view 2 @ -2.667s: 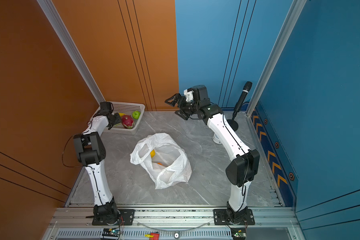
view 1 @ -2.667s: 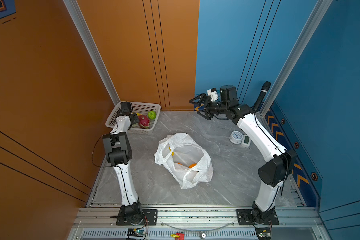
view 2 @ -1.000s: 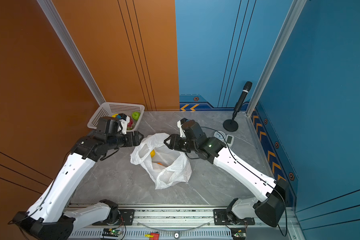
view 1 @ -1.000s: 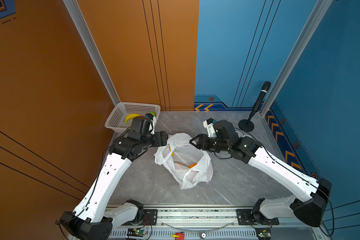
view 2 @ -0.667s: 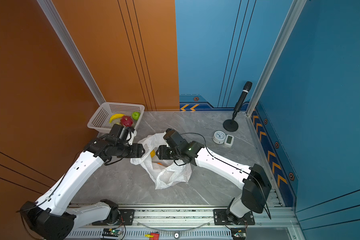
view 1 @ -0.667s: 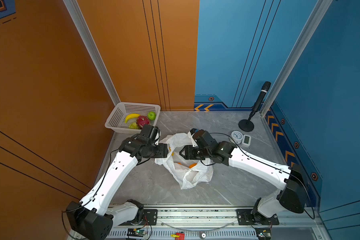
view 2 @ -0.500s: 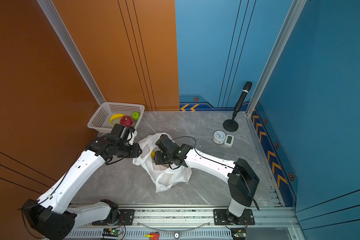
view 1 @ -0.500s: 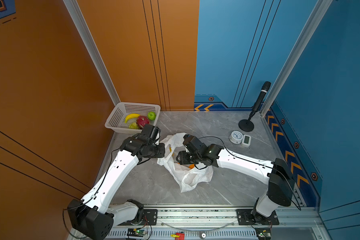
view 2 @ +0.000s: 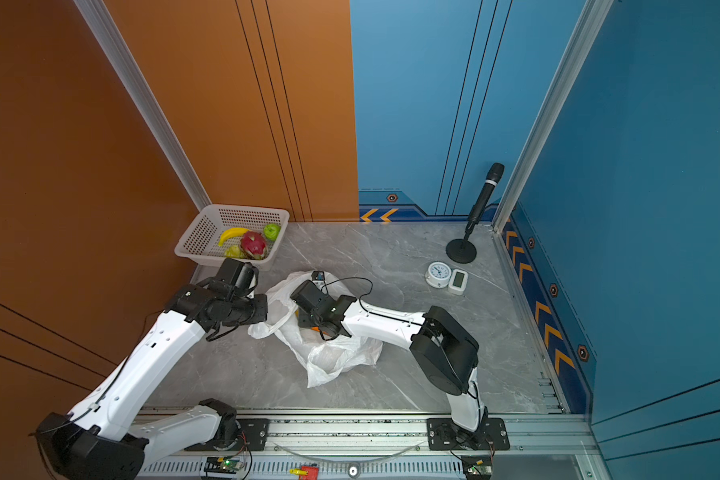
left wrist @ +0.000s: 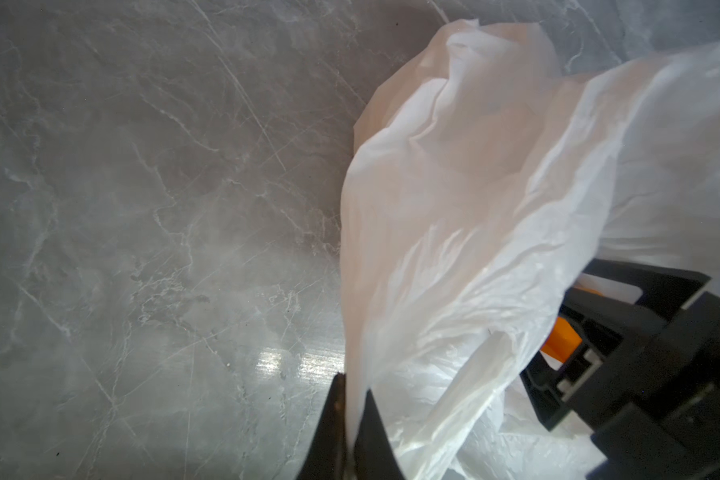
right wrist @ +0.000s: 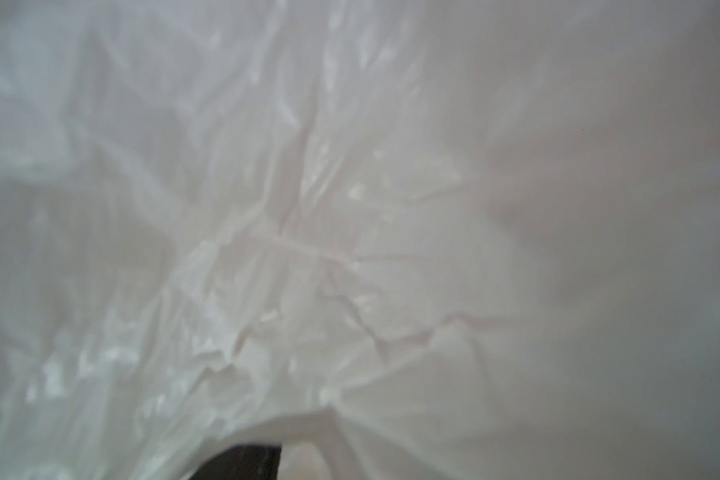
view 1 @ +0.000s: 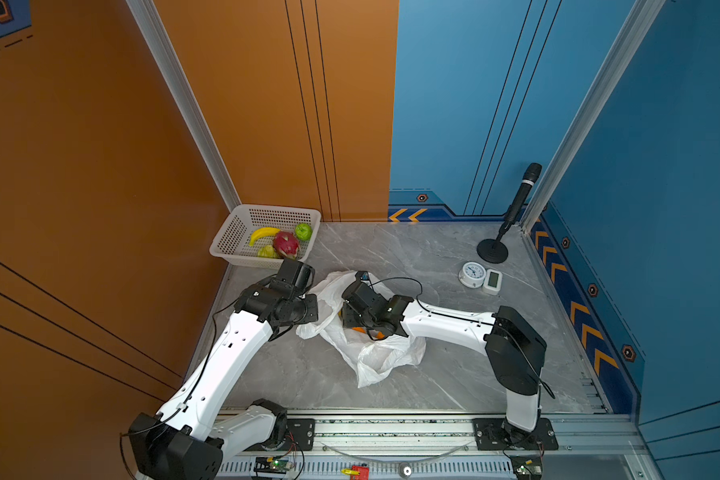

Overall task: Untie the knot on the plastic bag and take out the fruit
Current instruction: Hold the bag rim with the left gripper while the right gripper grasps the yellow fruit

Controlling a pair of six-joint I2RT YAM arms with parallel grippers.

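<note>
Crinkly translucent plastic bag (view 1: 375, 357) is slumping on marbled counter (view 1: 433, 257); your left claw (left wrist: 352, 390) is clamping its film. Folds are hiding your right claw (view 1: 350, 318), opening untellable.

Plastic bag (view 1: 375, 357) is thin, crinkly (translucent white) — tabletop (view 1: 391, 257) glossy, smooth, marbled.

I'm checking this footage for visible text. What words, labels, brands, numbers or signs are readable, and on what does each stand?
No word or number is legible.
clock: dial numerals, too small to read.
small white display beside it: screen too small to read.
orange chevrons and hexagon marks: signs, no lettering.
plastic bag: no print visible.
</note>
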